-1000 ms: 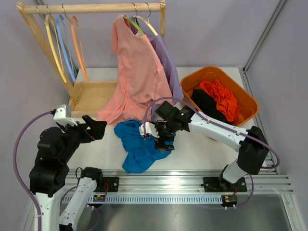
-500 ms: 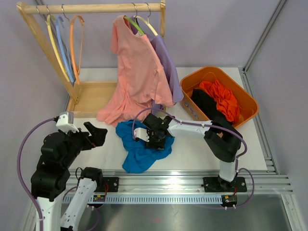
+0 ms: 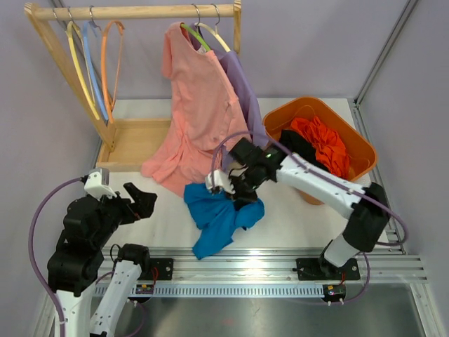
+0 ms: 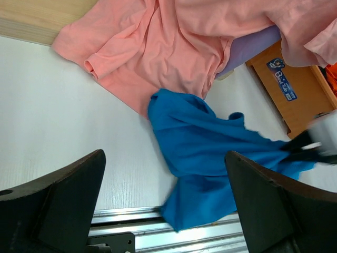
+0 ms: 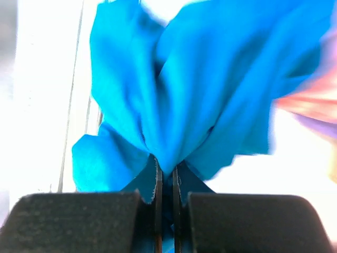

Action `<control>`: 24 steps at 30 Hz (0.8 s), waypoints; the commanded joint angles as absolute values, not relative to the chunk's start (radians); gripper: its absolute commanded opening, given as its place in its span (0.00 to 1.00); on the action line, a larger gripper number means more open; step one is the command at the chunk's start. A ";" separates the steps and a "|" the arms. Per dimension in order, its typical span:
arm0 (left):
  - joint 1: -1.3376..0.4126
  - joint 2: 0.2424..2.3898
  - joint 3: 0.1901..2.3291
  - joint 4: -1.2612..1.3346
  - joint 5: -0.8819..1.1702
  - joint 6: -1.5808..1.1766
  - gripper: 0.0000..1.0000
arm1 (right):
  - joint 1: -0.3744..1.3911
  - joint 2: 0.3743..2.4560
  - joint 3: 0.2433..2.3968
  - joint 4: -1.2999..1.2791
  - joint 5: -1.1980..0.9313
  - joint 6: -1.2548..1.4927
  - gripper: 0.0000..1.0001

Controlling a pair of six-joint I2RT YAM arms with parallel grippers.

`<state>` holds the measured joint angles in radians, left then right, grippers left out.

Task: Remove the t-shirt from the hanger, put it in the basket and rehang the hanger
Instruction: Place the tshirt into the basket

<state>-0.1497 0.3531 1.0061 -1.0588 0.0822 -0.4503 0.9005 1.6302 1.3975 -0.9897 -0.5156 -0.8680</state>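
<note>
From above, the blue t-shirt (image 3: 223, 214) is being lifted hanger-free off the near-middle table (image 3: 165, 225); the left wrist shows left jaws spread, idle, likely giving room; the right wrist shows right jaws pinching bunched cloth, probably for carrying.

Both arms, the left arm (image 3: 84, 225) and the right arm (image 3: 319, 188), have white links and black joints, with black base plates bolted on the silver rail (image 3: 245, 270). A purple cable (image 3: 31, 235) follows each arm. A small green light (image 3: 267, 149) glows on the right arm. The left fingers (image 4: 58, 203) are plain black wedges. The right fingers (image 5: 79, 221) are black too, with toothed inner edges.
</note>
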 commanded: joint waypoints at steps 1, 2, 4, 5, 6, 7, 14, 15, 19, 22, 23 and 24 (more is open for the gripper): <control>-0.146 0.342 0.996 -0.999 0.097 -0.463 0.99 | 0.769 1.473 1.566 -1.199 -0.759 -1.012 0.00; -0.146 0.342 0.993 -0.994 0.100 -0.463 0.99 | 0.702 1.460 1.601 -1.209 -0.776 -0.994 0.00; -0.146 0.342 0.982 -0.974 0.104 -0.469 0.99 | 0.638 1.431 1.705 -1.207 -0.817 -0.954 0.00; -0.146 0.342 0.974 -0.965 0.109 -0.471 0.99 | 0.582 1.422 1.738 -1.201 -0.830 -0.904 0.00; -0.146 0.342 0.963 -0.954 0.112 -0.475 0.99 | 0.549 1.408 1.794 -1.174 -0.850 -0.875 0.00; -0.146 0.344 0.957 -0.931 0.124 -0.477 0.99 | 0.522 1.399 1.821 -1.152 -0.859 -0.842 0.00; -0.146 0.417 0.959 -0.870 0.186 -0.434 0.99 | 0.220 1.380 2.055 -0.820 -0.842 -0.438 0.00; -0.146 0.426 0.963 -0.867 0.195 -0.428 0.99 | 0.119 1.391 2.080 -0.751 -0.865 -0.390 0.00; -0.146 0.457 0.977 -0.850 0.209 -0.405 0.99 | -0.090 1.459 2.198 -0.638 -0.903 -0.218 0.00; -0.146 0.466 0.974 -0.835 0.221 -0.399 0.99 | -0.176 1.505 2.275 -0.608 -0.873 -0.196 0.00; -0.146 0.469 0.971 -0.833 0.225 -0.399 0.99 | -0.189 1.529 2.304 -0.604 -0.861 -0.196 0.00; -0.146 0.469 0.968 -0.828 0.227 -0.400 0.99 | -0.199 1.543 2.316 -0.610 -0.835 -0.201 0.00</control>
